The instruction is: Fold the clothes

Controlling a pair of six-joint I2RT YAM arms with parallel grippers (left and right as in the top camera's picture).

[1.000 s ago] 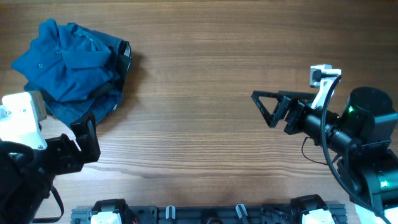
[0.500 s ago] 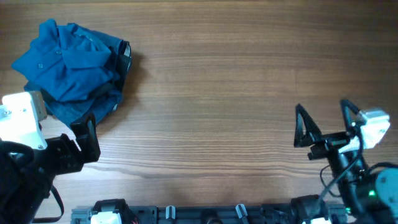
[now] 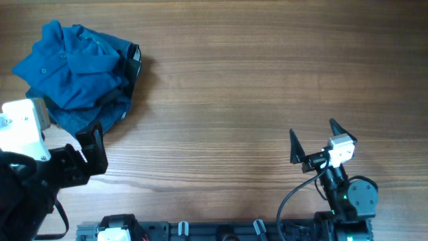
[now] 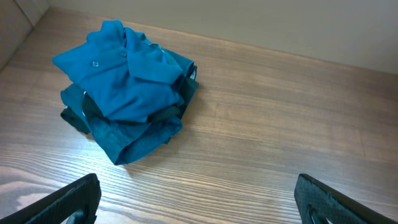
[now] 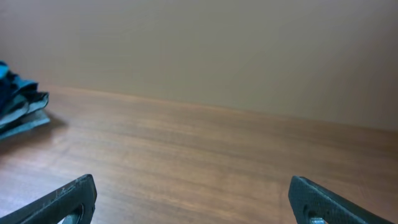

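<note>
The clothes lie in one crumpled pile [image 3: 73, 73] at the table's far left. A medium-blue polo shirt [image 4: 118, 74] with collar and buttons is on top, darker blue fabric [image 4: 134, 134] is below it, and a black garment [image 3: 136, 60] shows at the pile's edge. My left gripper [image 3: 90, 150] is open and empty, just in front of the pile; in the left wrist view [image 4: 196, 199] its fingers stand wide apart over bare wood. My right gripper [image 3: 314, 139] is open and empty at the front right, far from the pile. The right wrist view [image 5: 199, 202] shows the pile's edge [image 5: 15, 106] at far left.
The wooden table [image 3: 227, 87] stretches between the pile and the right arm. A rail with mounts [image 3: 221, 229] runs along the front edge. A plain beige wall [image 5: 205, 50] stands behind the table.
My right arm has drawn back from mid-right toward the front edge, and its open gripper turned as it went. The left arm and the clothes pile have not moved.
</note>
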